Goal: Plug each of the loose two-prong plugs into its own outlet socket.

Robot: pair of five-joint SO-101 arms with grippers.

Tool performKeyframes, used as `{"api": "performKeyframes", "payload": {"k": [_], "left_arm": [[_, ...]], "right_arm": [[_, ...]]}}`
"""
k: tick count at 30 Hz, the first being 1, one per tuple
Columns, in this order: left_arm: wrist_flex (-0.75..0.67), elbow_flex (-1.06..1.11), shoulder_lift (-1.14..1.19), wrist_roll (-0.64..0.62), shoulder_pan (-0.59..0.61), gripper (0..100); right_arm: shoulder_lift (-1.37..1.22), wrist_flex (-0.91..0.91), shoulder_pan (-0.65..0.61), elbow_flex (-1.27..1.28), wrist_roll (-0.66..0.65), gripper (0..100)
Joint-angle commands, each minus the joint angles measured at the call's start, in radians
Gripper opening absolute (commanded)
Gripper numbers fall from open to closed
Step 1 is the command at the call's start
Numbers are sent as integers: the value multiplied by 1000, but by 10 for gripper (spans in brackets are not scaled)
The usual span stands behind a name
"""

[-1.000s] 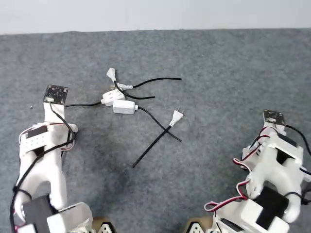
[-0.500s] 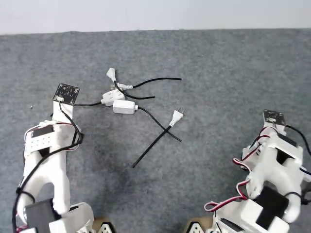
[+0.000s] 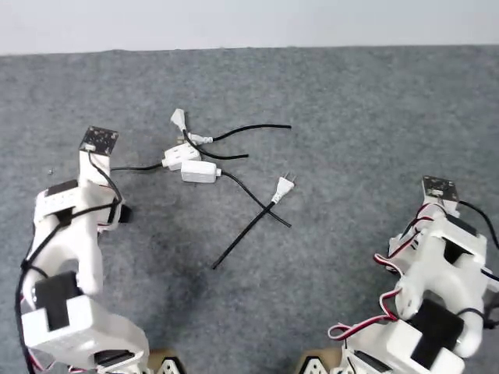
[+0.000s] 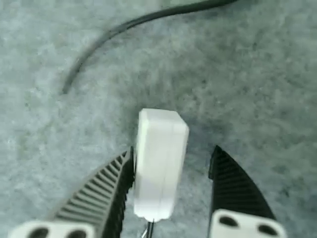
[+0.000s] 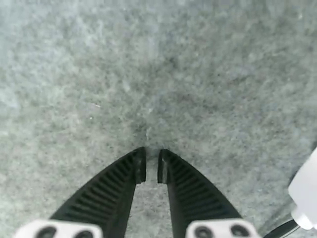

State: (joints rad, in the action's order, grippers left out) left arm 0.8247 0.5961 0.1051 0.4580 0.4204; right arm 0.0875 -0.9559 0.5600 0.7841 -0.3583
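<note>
plug (image 3: 284, 187) with two prongs lies loose on the grey tabletop (image 3: 351, 117), its black cord (image 3: 245, 231) running back toward my side. another plug (image 3: 178, 119) lies farther off, near the white sockets (image 3: 199, 171). my left jaws stand wide around a white block (image 4: 161, 163), one side just beside it, the other well apart. my right jaws are narrow, almost closed, low over the grey tabletop.
</note>
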Motion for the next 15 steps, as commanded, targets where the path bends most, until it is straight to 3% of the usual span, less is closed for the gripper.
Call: {"api": "performKeyframes", "payload": {"k": [1,9,15], "left_arm": [[26,-48,-8,-8,11,239],[29,-47,-60,-11,17,239],[121,-47,-169,-11,12,239]], "right_arm": [[41,18,12,3,-3,79],[41,19,12,3,-3,79],[41,19,10,2,-3,79]]}}
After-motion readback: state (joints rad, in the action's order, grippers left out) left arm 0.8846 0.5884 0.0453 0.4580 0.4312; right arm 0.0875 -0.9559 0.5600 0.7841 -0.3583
